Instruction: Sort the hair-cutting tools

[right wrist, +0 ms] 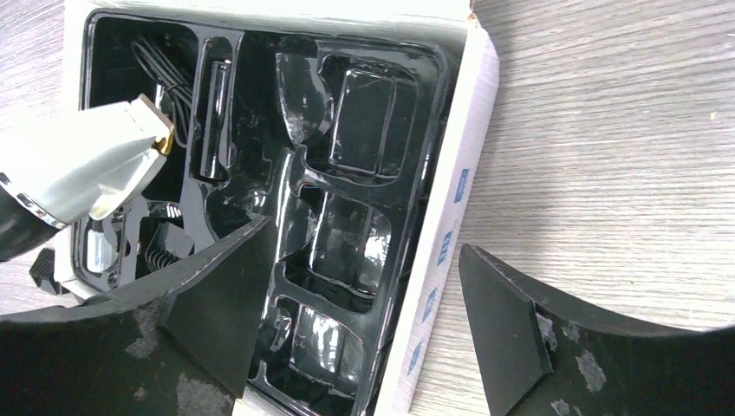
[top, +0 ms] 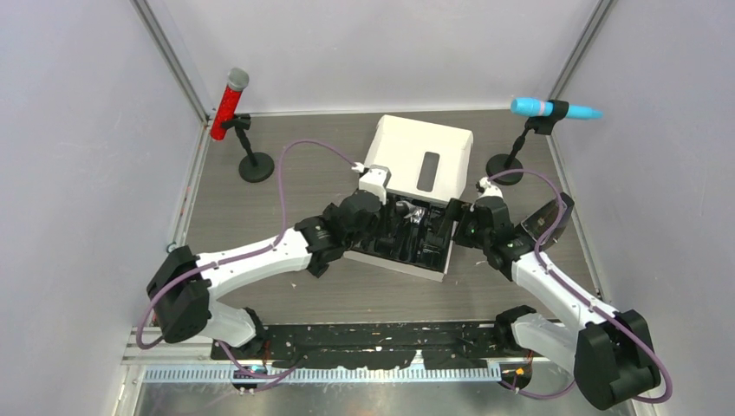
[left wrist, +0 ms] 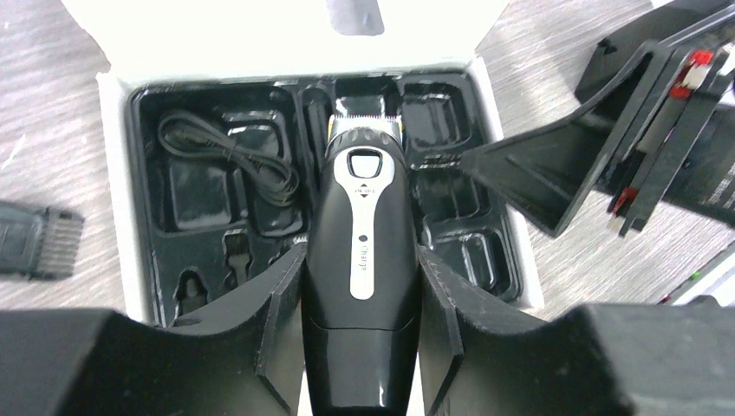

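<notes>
Firstly, at your far left, one comb attachment (left wrist: 39,238) lies flat on the table (right wrist: 607,130), just outside the left wall of the white box (left wrist: 115,173) and well apart from either claw. Next, your left claw (left wrist: 360,260) is clamped on the hair clipper (left wrist: 360,208), one finger on each flank of the lower body. The clipper's long axis runs straight out along the claw's reach, blade end leading toward the far wall of the box. It sits over the middle of the black tray (left wrist: 199,199), with the coiled cable (left wrist: 234,156) in the recess to its left. From the right wrist view the silver head appears raised off the tray floor, though I cannot confirm the clearance. The placement turns on keeping that axis parallel to the tray's long recesses; in my judgement any twist would catch a moulded ridge. Further right, your right claw (right wrist: 364,238) stands wide and holds nothing, straddling the box's right wall with one finger over the tray and the other over bare table. The glossy tray will be slippery. Room around the clipper is tight, with both claws close over one box.
</notes>
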Controlling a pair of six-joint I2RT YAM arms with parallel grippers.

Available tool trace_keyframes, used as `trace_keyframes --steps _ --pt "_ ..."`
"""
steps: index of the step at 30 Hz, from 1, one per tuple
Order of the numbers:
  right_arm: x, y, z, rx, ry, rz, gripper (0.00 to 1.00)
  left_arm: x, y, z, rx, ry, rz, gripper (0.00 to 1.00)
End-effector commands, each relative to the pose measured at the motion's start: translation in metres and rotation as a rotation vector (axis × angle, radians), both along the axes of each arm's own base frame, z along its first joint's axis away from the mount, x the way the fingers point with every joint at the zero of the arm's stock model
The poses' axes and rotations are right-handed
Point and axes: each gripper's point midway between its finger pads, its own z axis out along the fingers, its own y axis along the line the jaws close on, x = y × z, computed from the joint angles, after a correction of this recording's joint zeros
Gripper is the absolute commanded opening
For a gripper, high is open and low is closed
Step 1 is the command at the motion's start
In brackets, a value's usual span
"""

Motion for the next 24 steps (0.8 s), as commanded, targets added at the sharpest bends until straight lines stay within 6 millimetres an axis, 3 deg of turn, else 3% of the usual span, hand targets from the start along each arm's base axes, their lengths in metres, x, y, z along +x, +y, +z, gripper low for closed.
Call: trace_keyframes --steps 1,10,24 --pt "0.007 -0.010 0.009 -0.020 -0.054 -0.062 0.86 0.025 -0.032 0.061 -0.141 -0.154 0.026 0.00" --pt "0.008 -0.019 0.015 -0.053 -0.082 -0.095 0.87 0.040 -0.064 0.036 -0.085 -0.133 0.013 0.00" --pt "0.010 -0.022 0.015 -0.070 -0.081 -0.102 0.87 0.048 -0.069 0.005 0.078 -0.142 0.050 0.00"
